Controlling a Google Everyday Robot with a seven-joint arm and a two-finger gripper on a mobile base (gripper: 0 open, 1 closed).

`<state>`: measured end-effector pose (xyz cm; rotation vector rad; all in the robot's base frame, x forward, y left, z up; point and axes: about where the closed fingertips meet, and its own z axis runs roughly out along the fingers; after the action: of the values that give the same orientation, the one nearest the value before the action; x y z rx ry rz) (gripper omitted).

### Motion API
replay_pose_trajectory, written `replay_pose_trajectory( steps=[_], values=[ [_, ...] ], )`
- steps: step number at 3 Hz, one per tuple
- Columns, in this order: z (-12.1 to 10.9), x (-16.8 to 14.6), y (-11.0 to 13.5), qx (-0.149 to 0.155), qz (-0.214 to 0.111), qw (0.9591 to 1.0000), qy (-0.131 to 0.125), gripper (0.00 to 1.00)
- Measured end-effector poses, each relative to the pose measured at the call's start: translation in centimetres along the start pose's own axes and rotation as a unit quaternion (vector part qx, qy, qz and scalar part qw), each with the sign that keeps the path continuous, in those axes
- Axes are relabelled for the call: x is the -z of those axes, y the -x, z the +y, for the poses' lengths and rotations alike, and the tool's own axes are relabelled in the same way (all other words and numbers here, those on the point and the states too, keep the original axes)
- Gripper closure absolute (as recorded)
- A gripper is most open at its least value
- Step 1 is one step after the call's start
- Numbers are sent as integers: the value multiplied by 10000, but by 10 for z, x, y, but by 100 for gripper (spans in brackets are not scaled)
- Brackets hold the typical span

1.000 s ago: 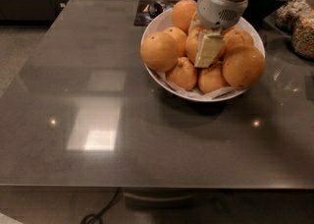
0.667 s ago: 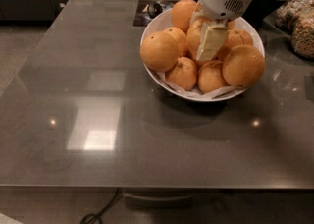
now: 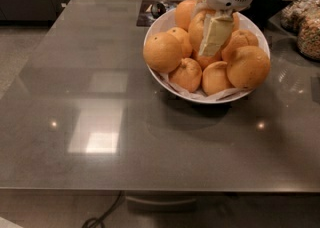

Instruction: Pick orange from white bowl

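You see the gripper (image 3: 208, 43) above the middle of the white bowl (image 3: 161, 21), its fingers closed on the orange (image 3: 198, 28), which is rising off the pile.

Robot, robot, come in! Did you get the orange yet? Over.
Gripper low over wide glossy white bowl, mid-pile. Large round orange held in its fingers, rising off the pile. Other oranges crowd close all around.
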<state>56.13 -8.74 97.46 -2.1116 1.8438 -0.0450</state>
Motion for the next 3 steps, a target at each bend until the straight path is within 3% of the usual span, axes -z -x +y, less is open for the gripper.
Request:
replay_pose_trajectory(
  steps=[1, 3],
  values=[
    [18, 44, 20, 223, -118, 9996, -109, 100],
    [31, 60, 41, 346, -295, 9987, -216, 100]
  ],
)
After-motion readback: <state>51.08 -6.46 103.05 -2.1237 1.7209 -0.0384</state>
